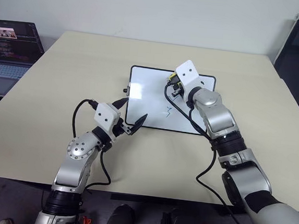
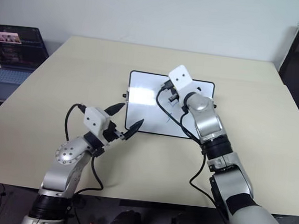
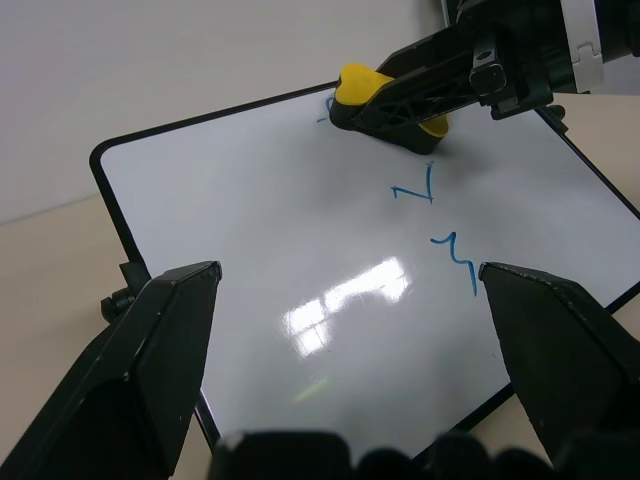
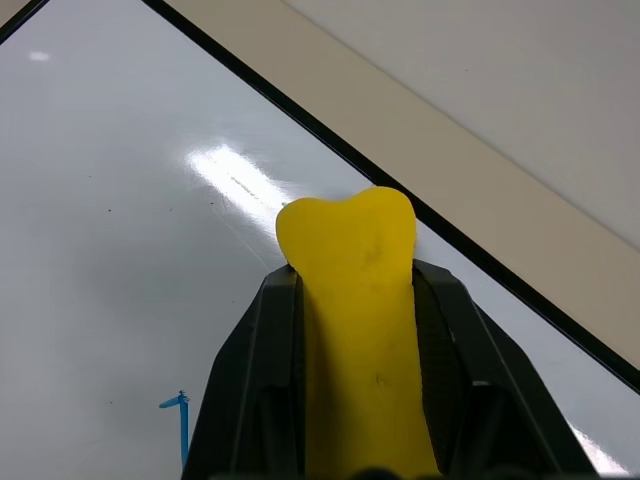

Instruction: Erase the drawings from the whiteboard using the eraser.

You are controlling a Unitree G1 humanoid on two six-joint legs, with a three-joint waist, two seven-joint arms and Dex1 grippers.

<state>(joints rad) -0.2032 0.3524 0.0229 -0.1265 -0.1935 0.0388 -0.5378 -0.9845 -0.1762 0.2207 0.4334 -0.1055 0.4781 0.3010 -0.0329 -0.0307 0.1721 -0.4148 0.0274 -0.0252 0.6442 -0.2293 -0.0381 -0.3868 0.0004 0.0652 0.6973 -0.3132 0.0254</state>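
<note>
my right end effector (image 3: 400, 100) is clenched on the eraser (image 4: 358, 320), pressing it on the whiteboard (image 1: 150, 99) near its far edge, beside the drawings (image 3: 440, 225). my left end effector (image 3: 350, 330) hangs released over the whiteboard's near corner.

A wide beige rectangular table (image 1: 63, 83) stood before a pale wall. Beside its left edge sat an open dark laptop (image 1: 8, 52), screen lit.
</note>
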